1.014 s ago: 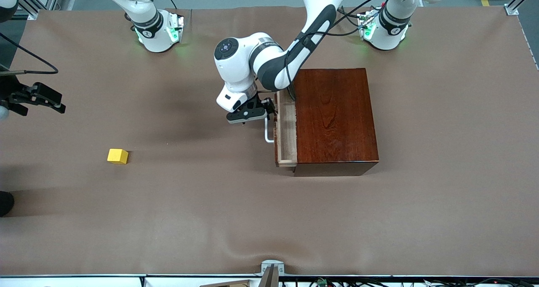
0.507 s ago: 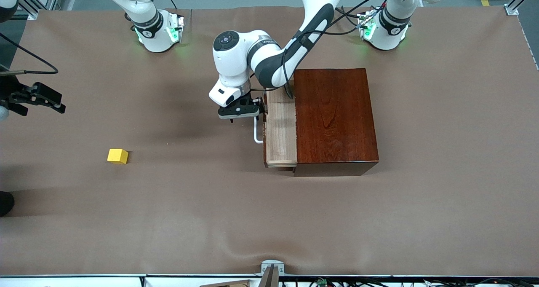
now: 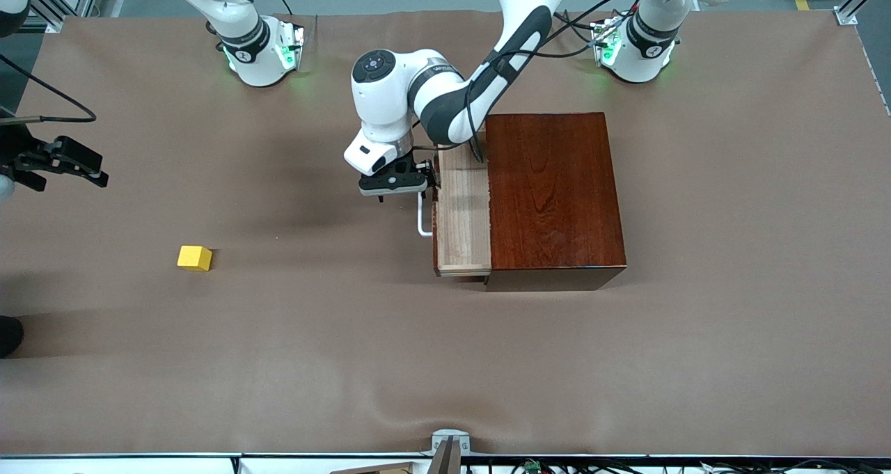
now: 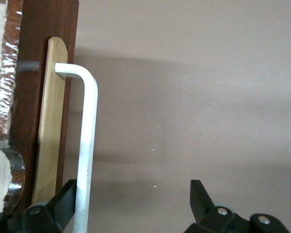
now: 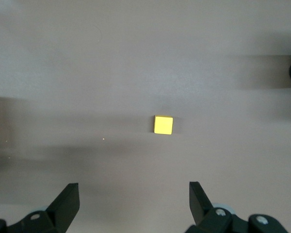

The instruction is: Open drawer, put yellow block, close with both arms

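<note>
The drawer (image 3: 463, 223) stands part way out of the dark reddish-brown box (image 3: 553, 188), toward the right arm's end of the table. My left gripper (image 3: 395, 185) hangs at its white handle (image 3: 422, 220). In the left wrist view the handle bar (image 4: 87, 145) lies just inside one finger (image 4: 63, 204) of the open left gripper (image 4: 133, 201). The yellow block (image 3: 194, 257) sits alone on the table, well away from the drawer. My right gripper (image 3: 87, 169) waits open, high over the table near its end. Its wrist view has the yellow block (image 5: 163, 124) on the cloth beneath the right gripper (image 5: 133, 201).
A brown cloth (image 3: 445, 362) covers the whole table. The green-lit arm bases (image 3: 261, 49) stand along the edge farthest from the front camera. A metal bracket (image 3: 449, 443) sits at the nearest edge.
The left gripper has moved toward the right arm's end with the handle, and the drawer has slid farther out of the box. The right arm and the block have not moved.
</note>
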Robot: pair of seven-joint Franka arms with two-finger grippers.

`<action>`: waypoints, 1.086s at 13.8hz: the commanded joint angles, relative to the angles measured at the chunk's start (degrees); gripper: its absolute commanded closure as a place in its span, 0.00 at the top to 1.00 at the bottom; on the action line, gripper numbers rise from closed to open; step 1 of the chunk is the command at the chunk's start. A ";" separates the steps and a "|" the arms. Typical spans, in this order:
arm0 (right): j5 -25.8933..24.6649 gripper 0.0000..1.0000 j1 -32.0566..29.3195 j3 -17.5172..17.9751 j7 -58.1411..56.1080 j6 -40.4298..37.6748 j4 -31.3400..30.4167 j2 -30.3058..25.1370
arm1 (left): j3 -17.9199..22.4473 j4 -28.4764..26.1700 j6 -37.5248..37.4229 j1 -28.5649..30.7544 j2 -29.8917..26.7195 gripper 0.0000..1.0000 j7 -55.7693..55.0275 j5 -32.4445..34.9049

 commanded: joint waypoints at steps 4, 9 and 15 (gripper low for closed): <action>-0.71 1.00 -0.75 0.56 -0.72 -0.03 0.55 0.08 | 0.14 1.69 -6.95 -0.22 -2.10 1.00 0.02 1.81; -0.45 1.00 -0.75 0.56 -0.63 1.02 3.78 3.13 | 0.23 1.69 -10.73 0.39 -7.89 1.00 1.07 1.37; -0.27 1.00 -2.85 0.56 -3.97 1.64 10.84 11.40 | 0.14 1.60 -16.17 8.81 -17.21 1.00 3.43 -1.61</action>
